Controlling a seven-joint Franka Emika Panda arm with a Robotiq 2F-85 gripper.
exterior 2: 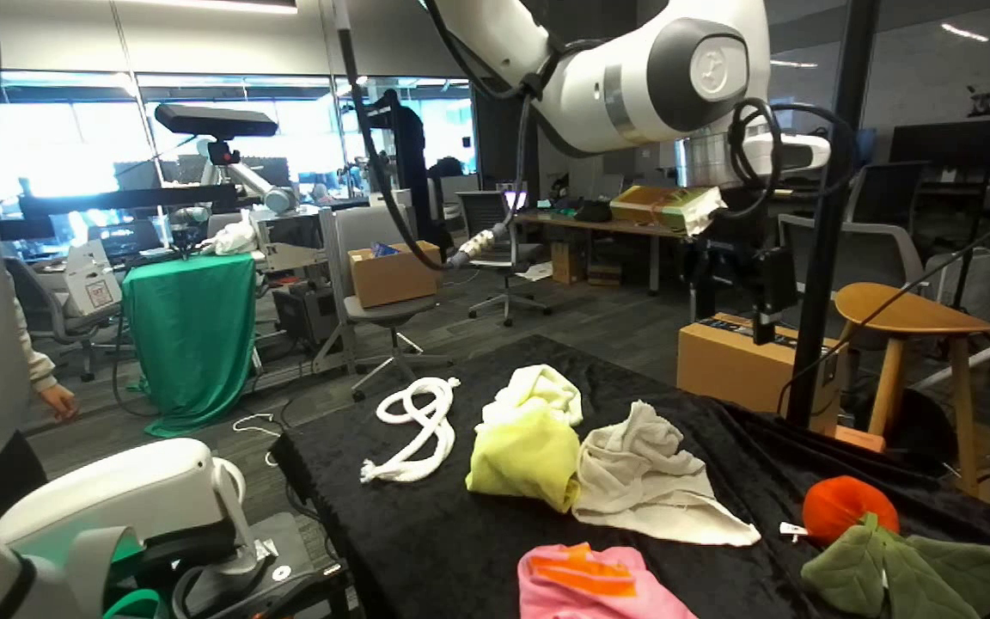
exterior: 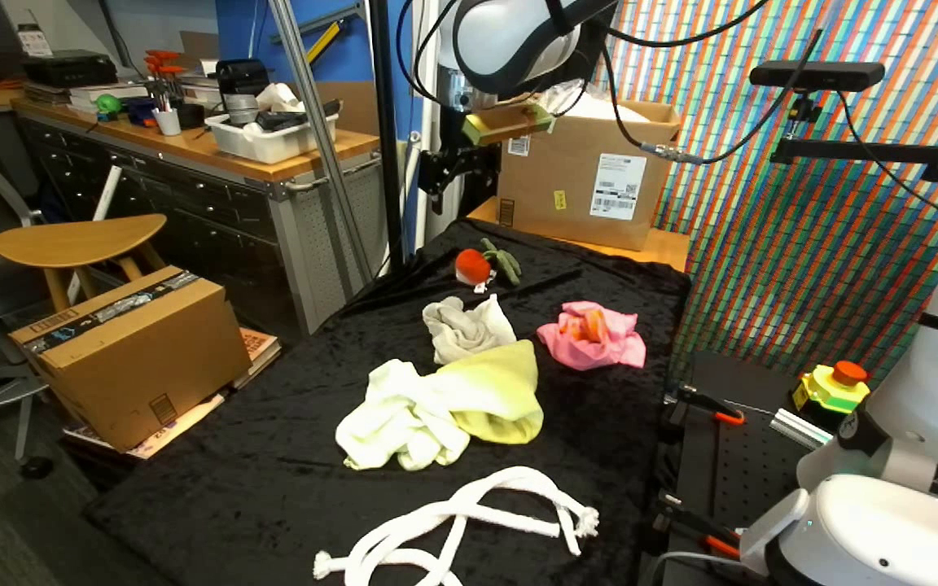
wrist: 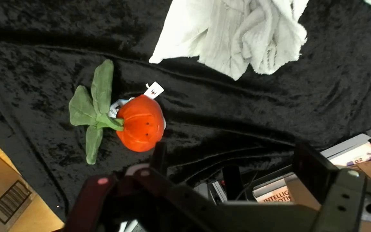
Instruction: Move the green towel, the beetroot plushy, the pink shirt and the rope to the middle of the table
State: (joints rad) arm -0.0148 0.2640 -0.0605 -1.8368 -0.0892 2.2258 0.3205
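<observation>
Hand (wrist: 232, 158) spread wide, empty; it hangs clear of the beetroot plushy (wrist: 142, 125).

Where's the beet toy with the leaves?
In the wrist view, the beet toy lies left of centre on the black table, below and left of the grey-white cloth. That's the nearest cloth in both exterior views too.

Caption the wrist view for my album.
Round red plush beetroot and crumpled whitish cloth on black velvety tabletop, open black gripper in front.
</observation>
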